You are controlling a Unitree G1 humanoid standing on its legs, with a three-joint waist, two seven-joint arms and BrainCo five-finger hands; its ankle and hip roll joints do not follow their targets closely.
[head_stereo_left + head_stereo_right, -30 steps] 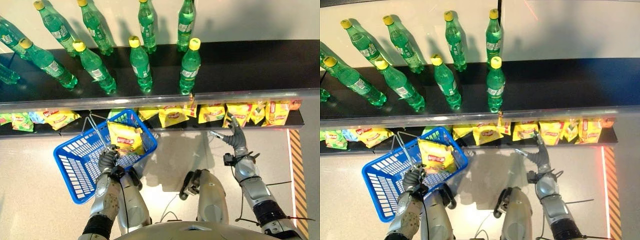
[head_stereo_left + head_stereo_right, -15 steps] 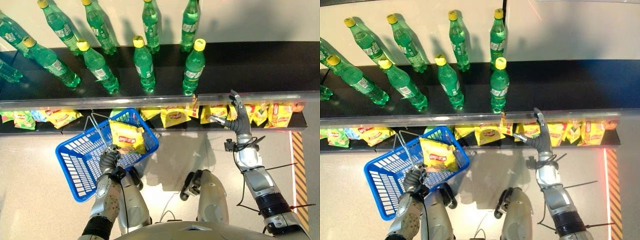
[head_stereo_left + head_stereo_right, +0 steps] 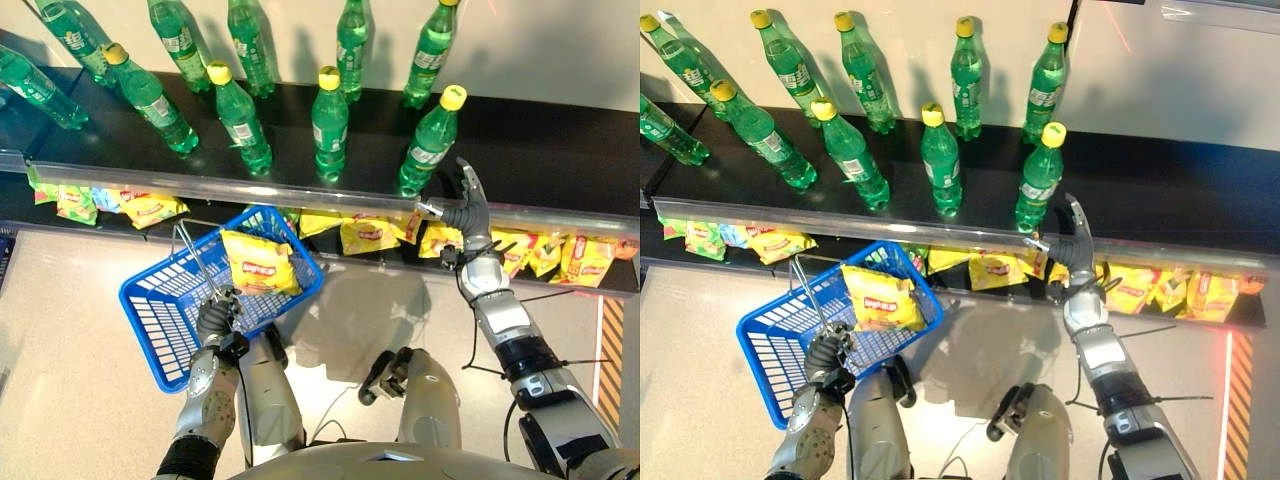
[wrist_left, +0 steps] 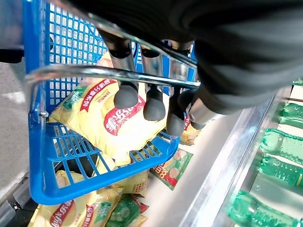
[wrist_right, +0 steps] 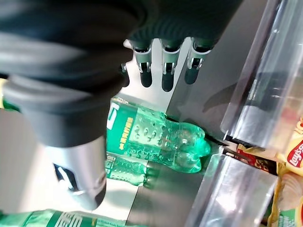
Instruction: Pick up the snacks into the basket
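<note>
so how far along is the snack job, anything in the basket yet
One yellow snack bag already lies in the blue basket. The left robot hand is curled round the basket's wire handle. The right robot hand is open and empty, raised by the shelf edge near a green bottle. Many snack bags remain on the lower shelf.

Left hand on the basket, right hand up at the shelf edge.
I see my left hand (image 3: 826, 354) curled round the wire handle (image 3: 806, 288) of the blue basket (image 3: 770, 340), one yellow snack bag (image 3: 880, 297) inside. My right hand (image 3: 1072, 238), fingers straight, reaches beside a green bottle (image 3: 1039, 178), above the yellow snack bags (image 3: 1140, 287) on the lower shelf.
</note>
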